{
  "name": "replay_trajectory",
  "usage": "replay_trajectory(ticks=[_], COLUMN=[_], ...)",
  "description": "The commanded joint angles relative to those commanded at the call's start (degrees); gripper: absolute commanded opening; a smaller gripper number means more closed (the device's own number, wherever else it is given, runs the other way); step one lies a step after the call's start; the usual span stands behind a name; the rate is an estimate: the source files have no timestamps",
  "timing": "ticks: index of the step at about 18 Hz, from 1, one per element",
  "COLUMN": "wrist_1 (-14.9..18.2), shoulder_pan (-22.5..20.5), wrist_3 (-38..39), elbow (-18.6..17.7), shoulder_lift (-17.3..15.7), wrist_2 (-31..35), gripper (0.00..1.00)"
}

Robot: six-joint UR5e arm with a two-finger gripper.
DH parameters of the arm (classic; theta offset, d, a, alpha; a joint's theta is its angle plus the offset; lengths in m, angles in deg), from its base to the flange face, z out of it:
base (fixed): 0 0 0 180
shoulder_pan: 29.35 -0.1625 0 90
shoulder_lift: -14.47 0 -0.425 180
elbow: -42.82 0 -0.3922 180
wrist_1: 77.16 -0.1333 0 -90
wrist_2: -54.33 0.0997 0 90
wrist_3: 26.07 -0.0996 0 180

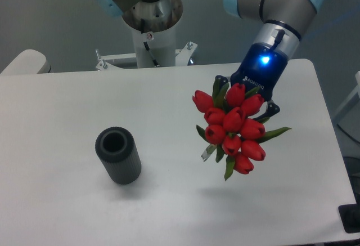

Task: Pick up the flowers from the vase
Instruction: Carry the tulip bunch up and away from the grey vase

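We see the gripper clamped on the flowers, which hang in the air over the table's 3 o'clock side, well apart from the empty vase at 9 o'clock. Our worry is that the bunch, held only from behind and tilted, could slip or swing loose if the arm moves sharply. The table is plain white, with a grey wall behind at 12 o'clock.
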Motion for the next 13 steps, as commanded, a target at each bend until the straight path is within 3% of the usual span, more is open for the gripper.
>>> replay_trajectory(ticks=[2, 13], wrist_1=[0.3, 0.2], shoulder_pan=[-0.2, -0.2], wrist_3=[-0.4, -3.0], elbow=[1.2, 0.3], shoulder_lift=[0.3, 0.7], wrist_2=[1.0, 1.6], gripper=[0.31, 0.31])
